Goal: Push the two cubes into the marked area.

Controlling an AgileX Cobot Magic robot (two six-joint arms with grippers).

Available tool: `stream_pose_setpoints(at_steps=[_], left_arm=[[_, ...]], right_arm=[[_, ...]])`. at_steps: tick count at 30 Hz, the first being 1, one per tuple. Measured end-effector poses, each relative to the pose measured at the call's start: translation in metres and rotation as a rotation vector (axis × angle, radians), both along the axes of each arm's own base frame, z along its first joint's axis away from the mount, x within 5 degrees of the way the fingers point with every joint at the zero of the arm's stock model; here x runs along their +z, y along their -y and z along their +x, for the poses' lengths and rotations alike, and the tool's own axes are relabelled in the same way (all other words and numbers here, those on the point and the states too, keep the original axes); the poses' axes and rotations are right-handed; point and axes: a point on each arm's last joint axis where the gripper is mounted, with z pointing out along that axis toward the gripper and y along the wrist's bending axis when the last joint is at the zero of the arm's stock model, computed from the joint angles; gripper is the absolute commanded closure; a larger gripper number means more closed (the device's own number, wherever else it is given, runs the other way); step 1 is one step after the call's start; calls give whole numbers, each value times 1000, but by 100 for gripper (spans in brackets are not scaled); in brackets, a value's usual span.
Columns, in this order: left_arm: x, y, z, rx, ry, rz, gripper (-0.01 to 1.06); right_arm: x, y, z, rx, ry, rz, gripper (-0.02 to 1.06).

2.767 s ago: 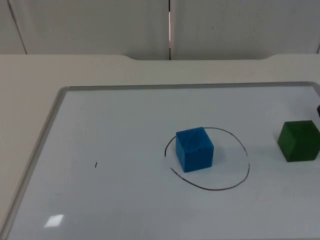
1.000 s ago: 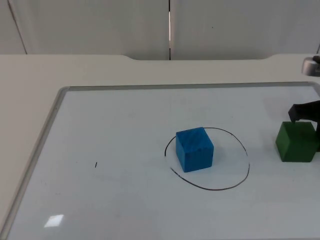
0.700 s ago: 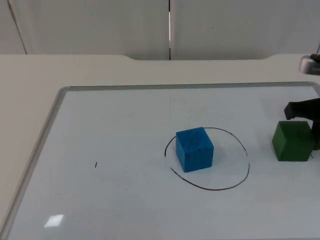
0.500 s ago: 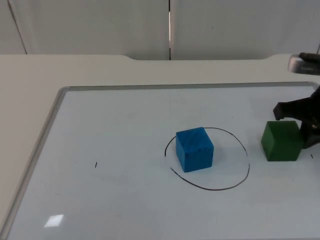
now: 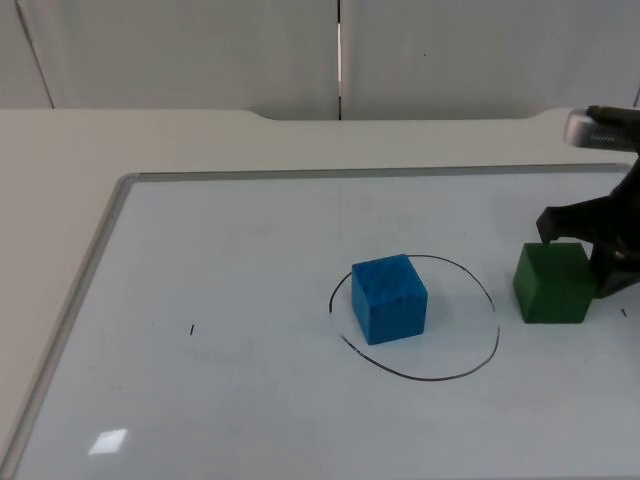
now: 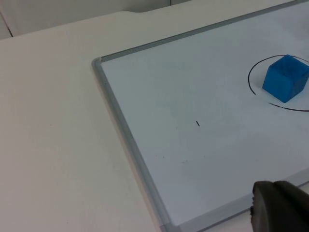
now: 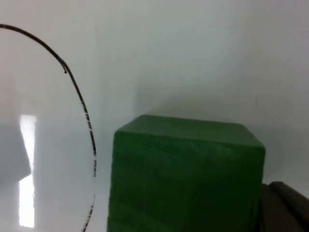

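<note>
We have the blue cube point(image 5: 389, 298) inside the hand-drawn black ring point(image 5: 493, 330), while our right gripper point(image 5: 598, 255), its fingers shut, presses the green cube point(image 5: 553, 283) just outside it, and our left gripper point(image 6: 280, 212) waits apart.

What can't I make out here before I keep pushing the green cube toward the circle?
- Right gripper, top view: the picture's edge cuts it off and the green cube covers its tip, so the shut fingers are hard to see.
- Green cube, right wrist view: its base is cut off, hiding any contact with the table.
- Left gripper, left wrist view: one dark blurred fingertip, state unreadable.
- Blue cube: far faces hidden.
</note>
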Motion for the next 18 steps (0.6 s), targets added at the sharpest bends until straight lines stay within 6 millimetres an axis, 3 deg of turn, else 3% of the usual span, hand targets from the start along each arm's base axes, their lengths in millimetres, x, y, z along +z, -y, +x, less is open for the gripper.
stream_pose_setpoints(at_steps=[12,18], left_arm=[[0,0,0,0,0,0,105],[0,0,0,0,0,0,105]], right_arm=[[0,-5,-1,-10,-5,20,105],[1,-25,-4,42,33,26,105]])
